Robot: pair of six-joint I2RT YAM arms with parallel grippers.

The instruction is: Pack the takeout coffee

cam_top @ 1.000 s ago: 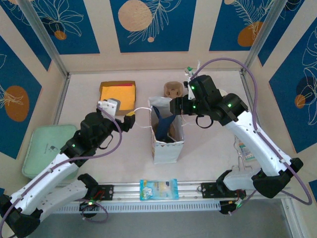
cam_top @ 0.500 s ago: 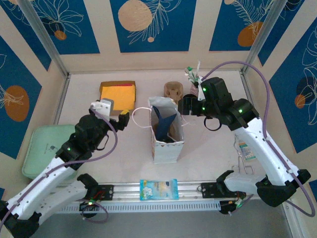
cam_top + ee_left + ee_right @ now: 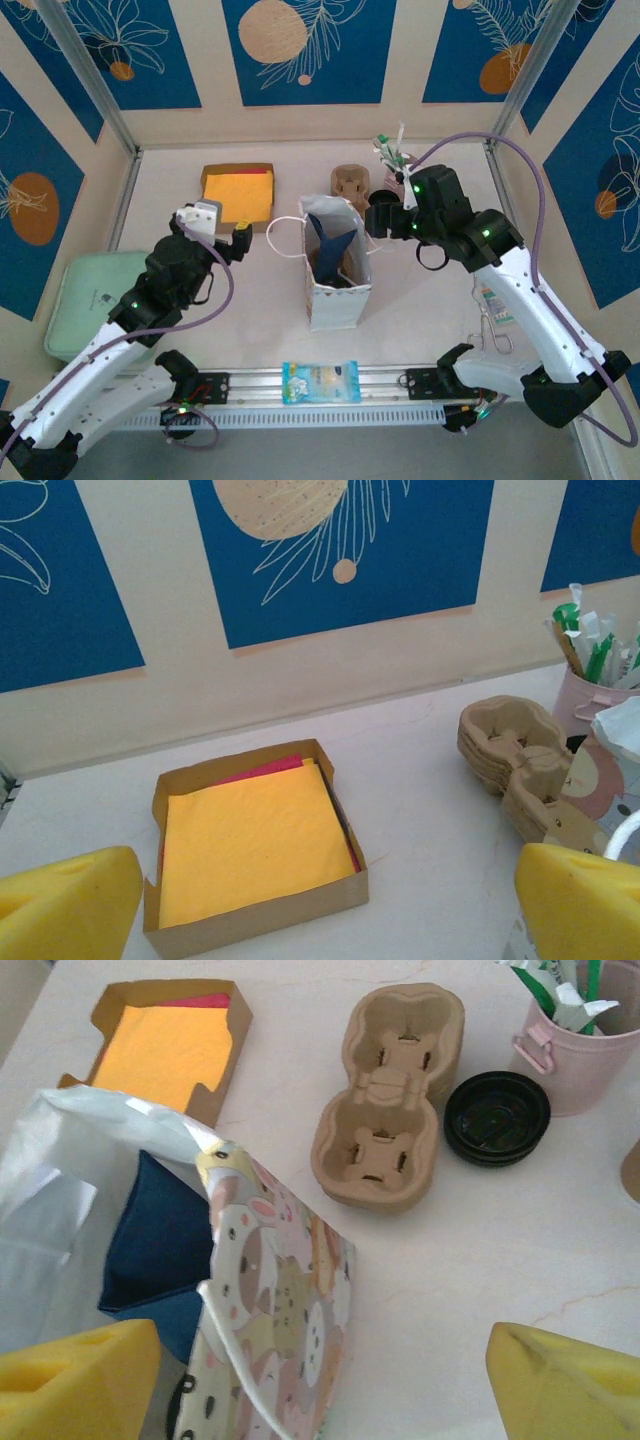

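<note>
**Operator:** Pale tabletop (image 3: 430, 300), blue-and-cream wall panels behind it. Which item is the reference?

**Technician:** Patterned gift bag (image 3: 338, 300), upright at mid-table, mouth open. All positions are given from it.

**Operator:** Larger items?

**Technician:** Cardboard box of yellow napkins (image 3: 237, 190), beyond the bag and to its left. Pulp cup carrier (image 3: 349, 181), just beyond the bag. Pink cup of stirrers (image 3: 392, 162), beyond the bag and to its right. Stack of black lids (image 3: 497, 1118), between carrier and pink cup.

**Operator:** Arms?

**Technician:** Left gripper (image 3: 238, 236), left of the bag and apart from it: pads spread wide, nothing held. Right gripper (image 3: 374, 216), by the bag's far right corner: pads spread wide, nothing held.

**Operator:** Takeout coffee (image 3: 347, 260)?

**Technician:** A brown form inside the bag, at its right wall, beside a blue folded item (image 3: 328, 248). It is partly hidden, so identification is not certain.
</note>
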